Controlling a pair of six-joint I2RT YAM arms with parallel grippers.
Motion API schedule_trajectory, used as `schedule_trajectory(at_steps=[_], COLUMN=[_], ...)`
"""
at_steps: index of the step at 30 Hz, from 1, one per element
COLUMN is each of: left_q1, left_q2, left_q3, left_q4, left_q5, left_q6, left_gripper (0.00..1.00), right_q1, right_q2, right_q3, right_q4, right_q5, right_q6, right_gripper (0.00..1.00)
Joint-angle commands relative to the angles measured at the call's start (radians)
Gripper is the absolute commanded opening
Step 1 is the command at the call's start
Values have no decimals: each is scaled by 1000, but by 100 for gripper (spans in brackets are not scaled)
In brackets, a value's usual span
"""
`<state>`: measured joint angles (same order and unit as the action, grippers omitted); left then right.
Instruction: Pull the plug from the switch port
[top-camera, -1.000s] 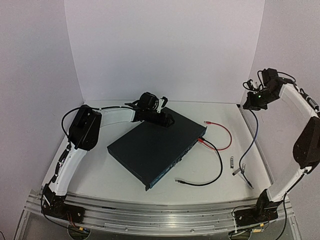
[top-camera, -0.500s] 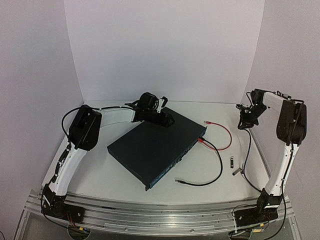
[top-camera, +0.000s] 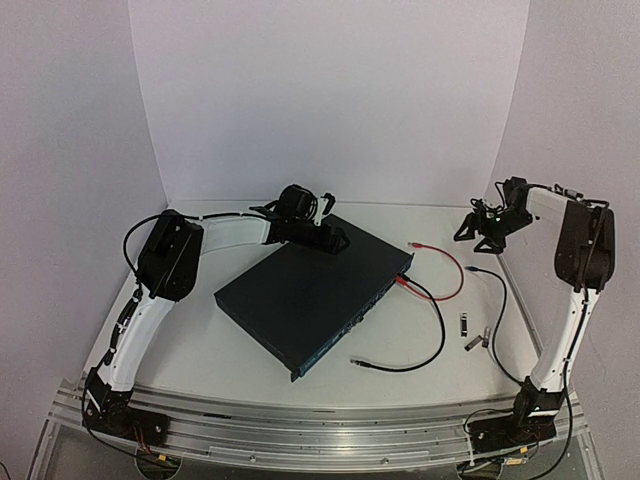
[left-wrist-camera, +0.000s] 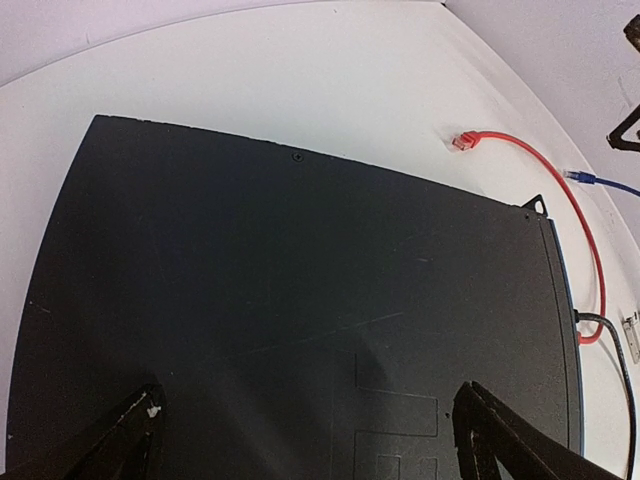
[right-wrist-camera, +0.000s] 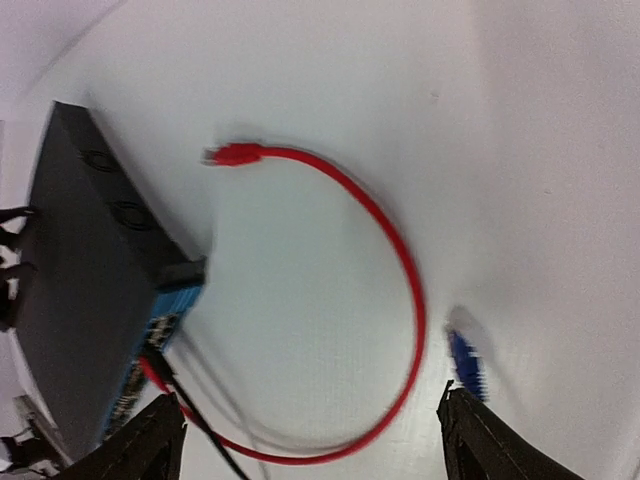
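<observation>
The switch (top-camera: 305, 298) lies flat and slantwise mid-table, its socket face (top-camera: 370, 305) turned to the right. A red cable (top-camera: 455, 285) and a black cable (top-camera: 438, 330) run into ports at that face's far end (right-wrist-camera: 150, 362); the red cable's free plug (right-wrist-camera: 232, 154) lies loose. A blue cable's plug (top-camera: 474, 270) rests on the table, held by nothing. My right gripper (top-camera: 478, 228) hovers open above it, the blue plug (right-wrist-camera: 463, 365) just beside one fingertip (right-wrist-camera: 480, 430). My left gripper (left-wrist-camera: 310, 445) stands open over the switch's top (left-wrist-camera: 280, 300), at the back corner (top-camera: 325, 238).
Small silver parts (top-camera: 468, 330) lie on the table right of the black cable's loop. The black cable's free end (top-camera: 356, 362) lies near the front. White walls close in the back and both sides, the right wall close behind my right arm (top-camera: 575, 250).
My right gripper came down from high at the right with the blue cable, then opened; the blue plug dropped onto the table. The left arm has not moved.
</observation>
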<state>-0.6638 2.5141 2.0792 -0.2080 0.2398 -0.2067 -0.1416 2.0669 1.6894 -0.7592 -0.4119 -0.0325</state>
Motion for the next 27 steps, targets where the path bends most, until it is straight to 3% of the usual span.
schedule_trajectory(at_steps=[1, 7, 13, 21, 27], left_q1=[13, 13, 13, 13, 13], left_q2=[83, 92, 114, 120, 122], left_q3=[-49, -26, 16, 21, 23], left_q4=[-229, -235, -248, -252, -252], left_q5=[-15, -18, -18, -25, -33], left_q6=[-44, -50, -56, -59, -62], left_gripper=[100, 100, 100, 100, 100], right_q1=[18, 77, 128, 145, 180], right_q2=[-57, 89, 173, 226, 240], right_q3=[-68, -53, -63, -90, -109], right_q4=[198, 218, 219, 221, 220], right_q5=[-431, -599, -634, -678, -682], right_q6=[128, 144, 131, 119, 138], right_gripper=[85, 80, 76, 58, 57])
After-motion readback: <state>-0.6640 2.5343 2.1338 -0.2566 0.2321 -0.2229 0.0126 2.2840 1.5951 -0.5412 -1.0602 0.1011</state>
